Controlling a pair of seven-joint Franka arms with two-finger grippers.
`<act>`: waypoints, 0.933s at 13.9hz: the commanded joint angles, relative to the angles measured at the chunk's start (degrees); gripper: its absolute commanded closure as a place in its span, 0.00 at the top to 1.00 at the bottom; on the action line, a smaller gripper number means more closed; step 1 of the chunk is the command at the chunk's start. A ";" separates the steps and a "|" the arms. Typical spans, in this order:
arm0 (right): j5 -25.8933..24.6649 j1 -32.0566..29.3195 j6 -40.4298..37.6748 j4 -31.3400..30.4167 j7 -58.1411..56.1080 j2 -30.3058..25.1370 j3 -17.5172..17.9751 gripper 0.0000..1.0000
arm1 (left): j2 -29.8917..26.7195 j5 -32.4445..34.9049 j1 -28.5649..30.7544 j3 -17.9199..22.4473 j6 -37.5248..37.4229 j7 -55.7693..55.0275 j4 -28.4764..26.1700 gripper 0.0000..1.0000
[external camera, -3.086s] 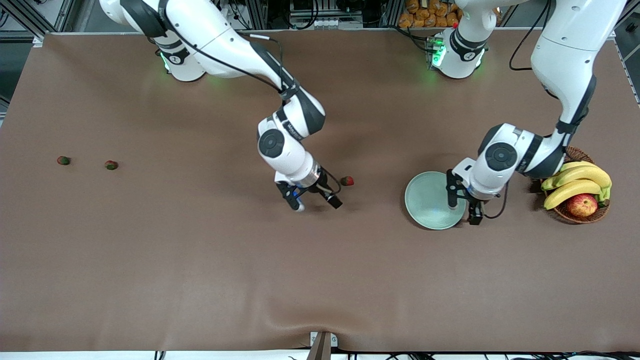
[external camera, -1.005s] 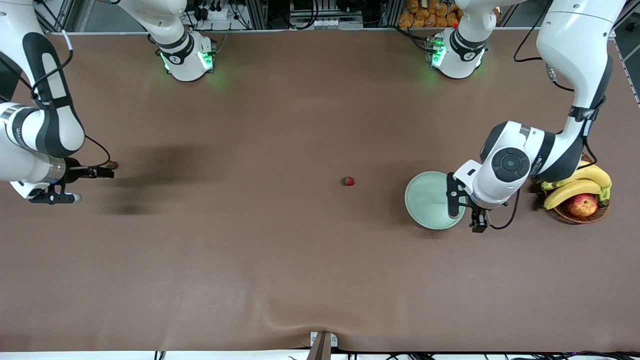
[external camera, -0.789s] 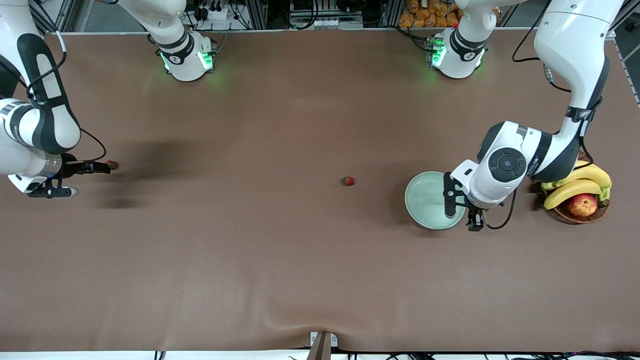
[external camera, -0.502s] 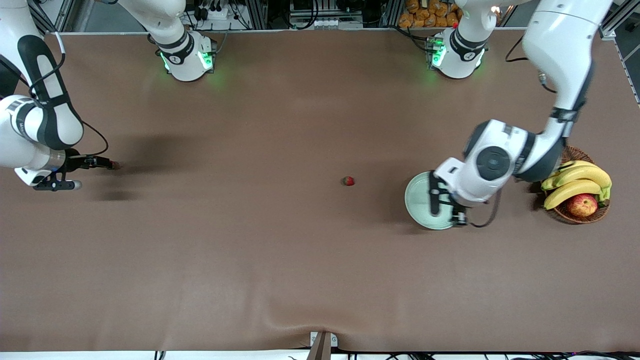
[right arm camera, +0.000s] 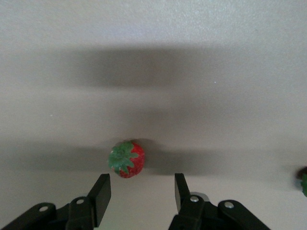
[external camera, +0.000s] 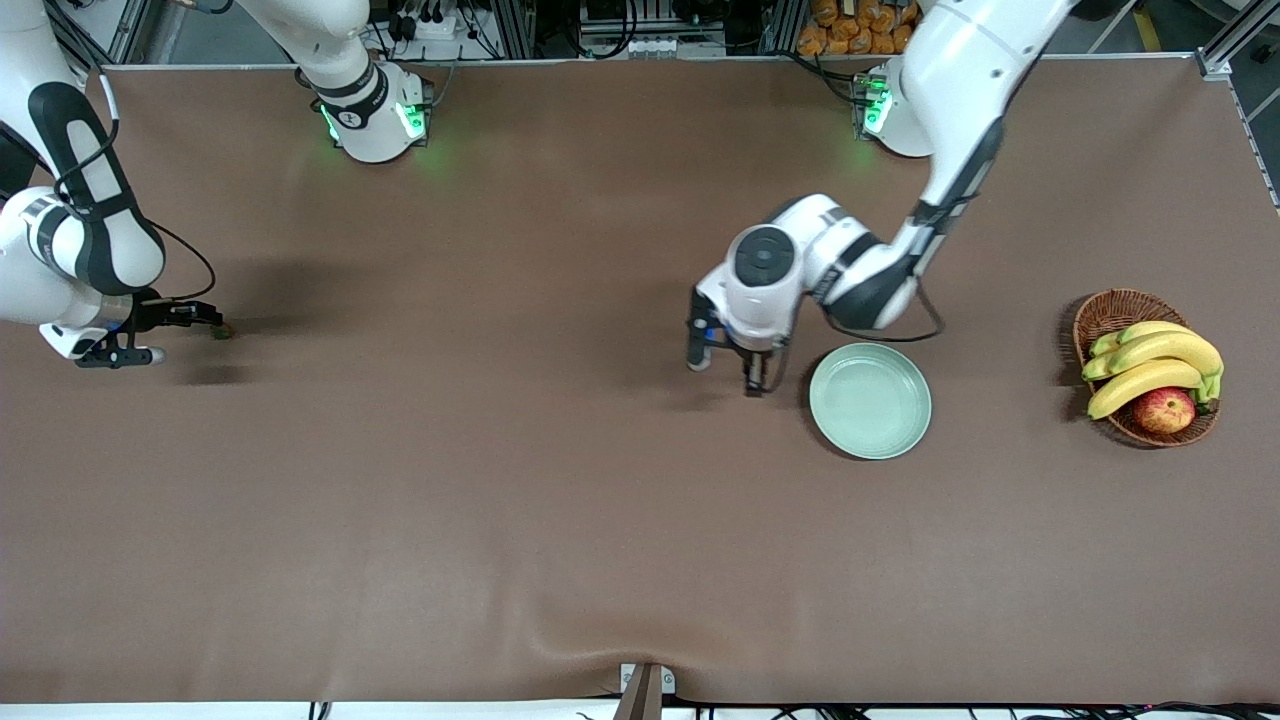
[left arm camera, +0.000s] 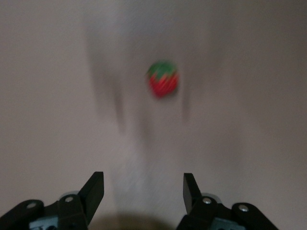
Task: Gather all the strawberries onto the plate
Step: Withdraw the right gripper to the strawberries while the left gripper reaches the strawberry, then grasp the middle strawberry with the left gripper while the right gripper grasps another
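Note:
The pale mint-green plate (external camera: 870, 400) lies empty on the brown table. My left gripper (external camera: 725, 372) is open and low over the table beside the plate, toward the right arm's end. In the left wrist view a strawberry (left arm camera: 163, 79) lies ahead of the open left gripper (left arm camera: 143, 177), apart from it; the hand hides it in the front view. My right gripper (external camera: 183, 338) is open near its end of the table, one finger by a strawberry (external camera: 222, 332). In the right wrist view that gripper (right arm camera: 141, 178) has a strawberry (right arm camera: 127, 159) just ahead of one fingertip. Another strawberry (right arm camera: 303, 182) shows at the edge.
A brown wicker basket (external camera: 1110, 310) with bananas (external camera: 1150, 365) and a red-yellow apple (external camera: 1163, 410) stands at the left arm's end of the table. The table's edge runs close to the right arm's hand.
My left arm has swung from over the plate to the table beside it, above the middle strawberry. My right gripper has moved far across the table to its strawberry. Both grippers are still open, but less wide.

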 commanded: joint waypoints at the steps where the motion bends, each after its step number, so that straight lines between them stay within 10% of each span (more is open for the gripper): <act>1: -1.19 -0.76 3.45 -2.22 -0.24 -0.35 1.37 0.61 | 2.91 0.22 -4.27 1.89 -1.31 -2.42 2.68 0.69; 8: -0.49 -0.58 4.25 -2.22 -0.06 0.70 1.54 0.57 | 6.59 1.89 -6.39 2.08 -1.31 -2.69 7.15 0.71; 13: -0.23 -0.49 4.25 -1.96 -0.06 1.05 1.72 0.24 | 7.83 2.24 -7.09 1.99 -1.22 -5.24 7.86 0.71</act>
